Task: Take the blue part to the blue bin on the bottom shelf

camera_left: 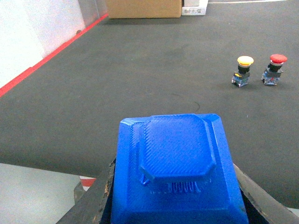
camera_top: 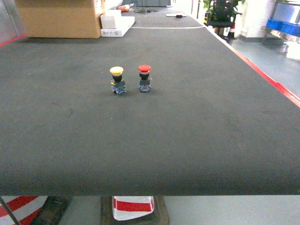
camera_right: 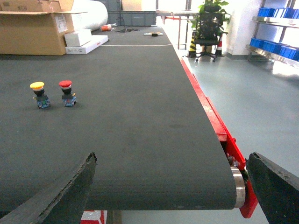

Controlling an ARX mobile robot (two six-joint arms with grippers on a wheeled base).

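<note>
The blue part (camera_left: 175, 154), a ribbed plastic block with a raised octagonal top, fills the bottom of the left wrist view. My left gripper (camera_left: 177, 207) is shut on it, a dark finger (camera_left: 96, 200) against each side, short of the black belt's near edge, toward the left. My right gripper (camera_right: 173, 186) is open and holds nothing, short of the belt's near edge, toward the right. Blue bins (camera_right: 275, 45) stand far off to the right on the levels of a steel rack (camera_right: 261, 52); its bottom shelf cannot be told apart at this distance. Neither gripper shows in the head view.
A yellow push button (camera_top: 117, 79) and a red push button (camera_top: 145, 78) stand side by side mid-belt. Cardboard box (camera_top: 61, 18) and white boxes (camera_top: 116, 23) sit at the far end. The red frame (camera_right: 210, 116) edges the belt's right side. Striped cones (camera_top: 133, 206) stand below the near edge.
</note>
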